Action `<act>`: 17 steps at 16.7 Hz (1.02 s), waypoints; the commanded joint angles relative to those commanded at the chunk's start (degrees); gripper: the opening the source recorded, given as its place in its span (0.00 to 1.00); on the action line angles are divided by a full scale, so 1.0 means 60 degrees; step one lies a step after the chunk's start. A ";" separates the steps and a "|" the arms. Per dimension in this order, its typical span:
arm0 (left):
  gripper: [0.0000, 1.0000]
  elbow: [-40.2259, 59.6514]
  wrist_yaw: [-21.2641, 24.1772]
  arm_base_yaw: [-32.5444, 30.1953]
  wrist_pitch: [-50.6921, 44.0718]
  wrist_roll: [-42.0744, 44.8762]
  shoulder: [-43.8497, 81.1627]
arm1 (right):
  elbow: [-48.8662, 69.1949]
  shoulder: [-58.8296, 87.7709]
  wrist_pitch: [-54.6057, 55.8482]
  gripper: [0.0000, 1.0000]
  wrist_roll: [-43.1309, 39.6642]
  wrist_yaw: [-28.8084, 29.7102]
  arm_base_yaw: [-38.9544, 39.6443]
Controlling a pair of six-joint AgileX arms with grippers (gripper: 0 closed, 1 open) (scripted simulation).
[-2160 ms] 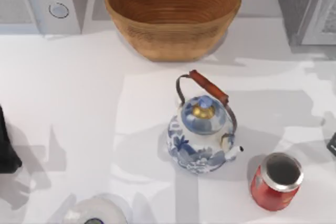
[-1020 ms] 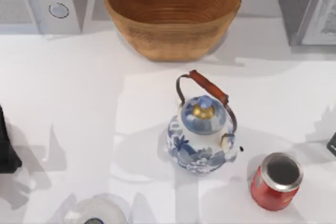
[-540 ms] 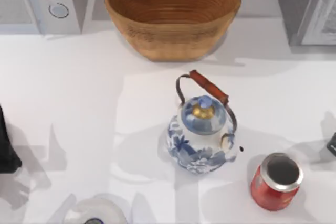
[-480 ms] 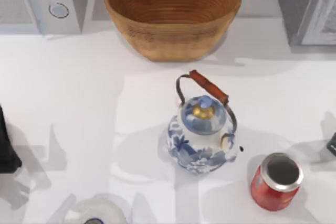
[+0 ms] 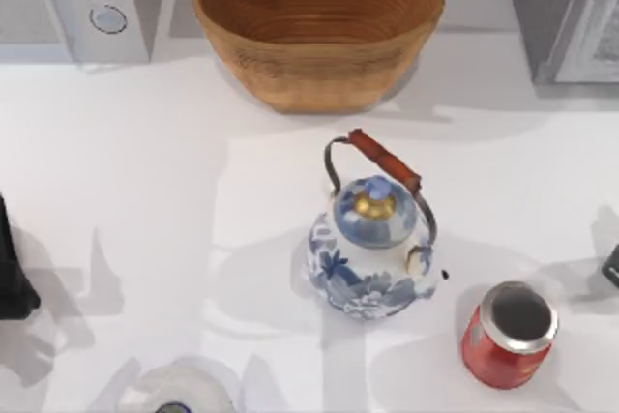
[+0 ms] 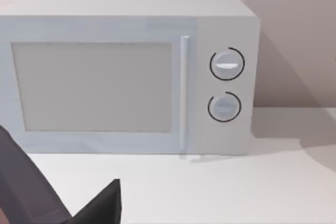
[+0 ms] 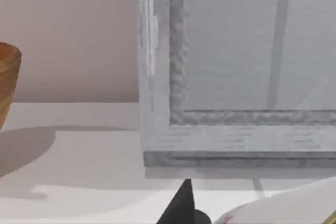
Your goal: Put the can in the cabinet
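Note:
The red can (image 5: 510, 334) with its silver rim stands upright near the table's front right, just right of the blue-and-white floral teapot (image 5: 371, 250). The grey cabinet (image 5: 570, 13) is at the back right corner, and its framed front (image 7: 236, 66) looms close in the right wrist view. A dark piece of my right arm (image 5: 611, 266) shows at the right edge, a little behind and to the right of the can and apart from it. My left arm (image 5: 10, 273) is parked at the left edge, with a dark part of its gripper (image 6: 63, 205) low in the left wrist view.
A wicker basket (image 5: 317, 21) sits at the back centre, its edge (image 7: 7, 80) also in the right wrist view. A white microwave (image 5: 77, 2) (image 6: 131, 74) stands at the back left. A white round object (image 5: 179, 394) lies at the front edge, left of centre.
The shadows on the table's right side have drawn in toward the right edge. The can, teapot and left arm have not moved.

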 joint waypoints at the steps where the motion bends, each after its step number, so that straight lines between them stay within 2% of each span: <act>1: 1.00 0.0000 0.0000 0.0000 0.0000 0.0000 0.0000 | 0.0306 0.0297 -0.0101 0.00 0.0004 0.0047 0.0044; 6: 1.00 0.0000 0.0000 0.0000 0.0000 0.0000 0.0000 | 0.3349 0.2966 -0.0960 0.00 0.0039 0.0450 0.0421; 17: 1.00 0.0000 0.0000 0.0000 0.0000 0.0000 0.0000 | 1.3829 1.0399 -0.3303 0.00 0.0132 0.1551 0.1456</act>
